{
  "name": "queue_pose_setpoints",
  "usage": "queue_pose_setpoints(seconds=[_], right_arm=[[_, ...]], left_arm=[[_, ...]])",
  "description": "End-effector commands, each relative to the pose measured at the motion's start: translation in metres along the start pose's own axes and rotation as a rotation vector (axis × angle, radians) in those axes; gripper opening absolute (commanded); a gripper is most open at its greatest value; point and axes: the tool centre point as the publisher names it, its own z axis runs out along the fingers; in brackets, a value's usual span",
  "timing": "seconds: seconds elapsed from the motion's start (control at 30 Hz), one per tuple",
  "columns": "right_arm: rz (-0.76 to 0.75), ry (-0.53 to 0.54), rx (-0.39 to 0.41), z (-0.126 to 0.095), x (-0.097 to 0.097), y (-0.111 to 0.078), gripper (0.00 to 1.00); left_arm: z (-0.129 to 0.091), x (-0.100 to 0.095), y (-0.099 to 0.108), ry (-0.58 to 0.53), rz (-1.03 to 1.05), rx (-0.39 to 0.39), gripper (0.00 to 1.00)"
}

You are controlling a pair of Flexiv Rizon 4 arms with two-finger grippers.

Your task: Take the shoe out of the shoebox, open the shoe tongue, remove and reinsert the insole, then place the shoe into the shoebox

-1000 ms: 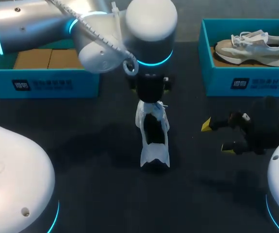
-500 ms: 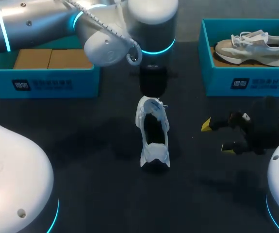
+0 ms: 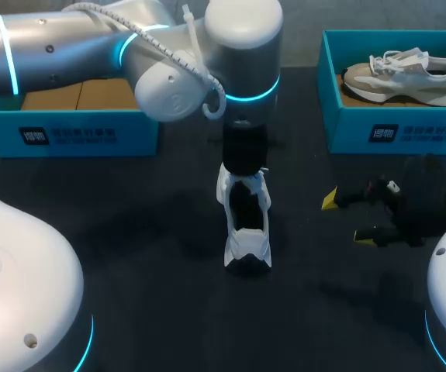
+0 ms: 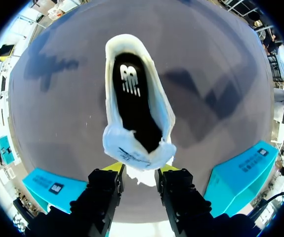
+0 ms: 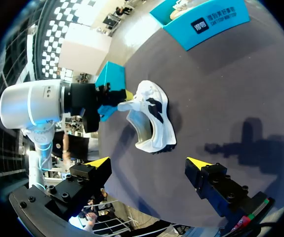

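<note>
The table [image 3: 153, 294] is carrying 2 teal shoeboxes along its far edge. The left shoebox [image 3: 67, 136] is showing brown cardboard [image 3: 79, 94] inside. The right shoebox [image 3: 393, 132] is holding a second shoe [image 3: 405, 74], beige and white, lying on its side. Both boxes are standing well apart from the working area, and nothing is lying between either gripper and the white shoe [image 3: 247, 232].

The white shoe is standing upright on its sole at the middle of the table, between the 2 boxes and nearer the robot. Its opening is facing up, and the dark insole [image 4: 134, 98] is lying inside it.

The left arm [image 3: 91, 54] is reaching in across the left shoebox, with its wrist pointing straight down over the far end of the shoe. The left gripper [image 4: 140, 168] is pinching the tongue [image 4: 139, 155], with its 2 fingers close together on either side of the lifted flap.

The right gripper [image 3: 347, 218] is hovering low beside the shoe, on the robot's right, slanting downward and pointing toward it. Its 2 fingers are spread wide and are holding nothing.
</note>
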Motion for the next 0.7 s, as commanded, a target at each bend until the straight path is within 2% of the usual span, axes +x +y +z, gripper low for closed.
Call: queue_pose_setpoints(seconds=[0.03, 0.27, 0.37, 0.4, 0.53, 0.7], right_arm=[[0.000, -0.001, -0.003, -0.003, 0.000, -0.003, 1.00], [0.000, -0.001, -0.003, -0.003, 0.000, -0.003, 1.00], [0.000, -0.001, -0.003, -0.003, 0.000, -0.003, 1.00], [0.000, -0.001, -0.003, -0.003, 0.000, -0.003, 1.00], [0.000, -0.001, -0.003, -0.003, 0.000, -0.003, 1.00], [0.000, -0.001, -0.003, -0.003, 0.000, -0.003, 1.00]], left_arm=[[0.006, 0.003, -0.010, -0.013, 0.003, 0.006, 0.36], [-0.003, 0.007, -0.025, -0.038, -0.002, 0.026, 0.36], [-0.006, 0.009, -0.022, -0.034, 0.001, 0.019, 0.37], [-0.009, 0.011, -0.013, -0.041, -0.015, 0.018, 0.38], [-0.007, 0.006, -0.003, -0.043, -0.021, 0.006, 0.38], [-0.003, -0.004, -0.011, -0.066, -0.007, 0.031, 0.37]])
